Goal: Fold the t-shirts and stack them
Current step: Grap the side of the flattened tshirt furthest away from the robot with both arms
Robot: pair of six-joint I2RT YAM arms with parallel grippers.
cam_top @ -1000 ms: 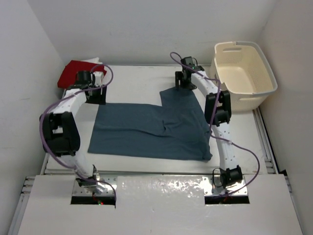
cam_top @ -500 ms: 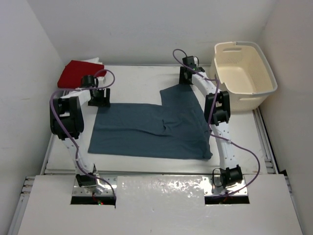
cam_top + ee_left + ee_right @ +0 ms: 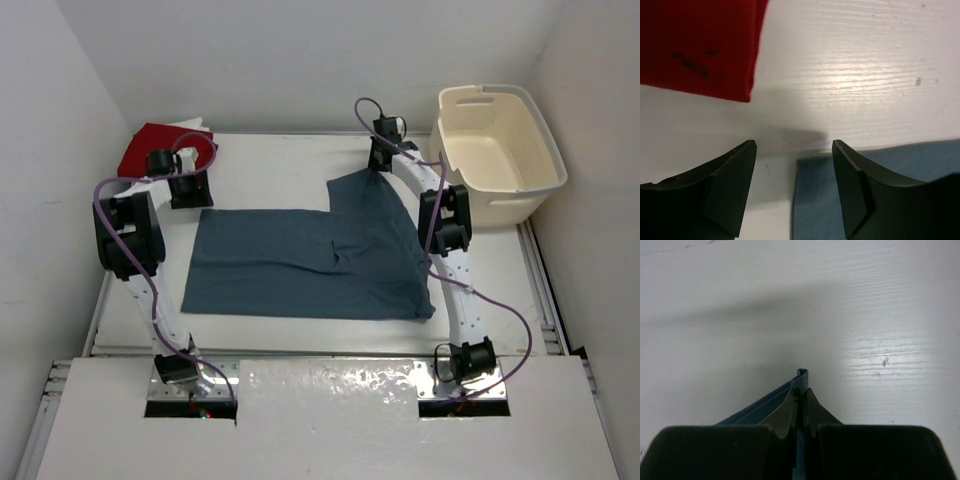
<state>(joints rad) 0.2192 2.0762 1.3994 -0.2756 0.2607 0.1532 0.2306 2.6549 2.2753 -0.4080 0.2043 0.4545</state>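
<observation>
Shirt folding, one moment, places given from the basket (image 3: 500, 150)

1. Blue-grey shirt (image 3: 300, 265): spread flat on the table (image 3: 280, 160), left of the basket; its raised back corner is the part nearest the basket
2. Red shirt (image 3: 150, 148): folded, at the back corner of the table farthest left of the basket, apart from item 1
3. Top view only: the whole layout and both arms; the fingers are too small to judge there
4. Left wrist view only: left gripper (image 3: 794, 150) with fingers parted and holding nothing; the far-from-basket corner of item 1 lies between and below the fingertips, bare table between it and item 2; contact with the cloth cannot be told
5. Right wrist view only: right gripper (image 3: 801, 390) clenched on a thin fold of item 1, which pokes just past the fingertips; more cloth trails away below
</observation>
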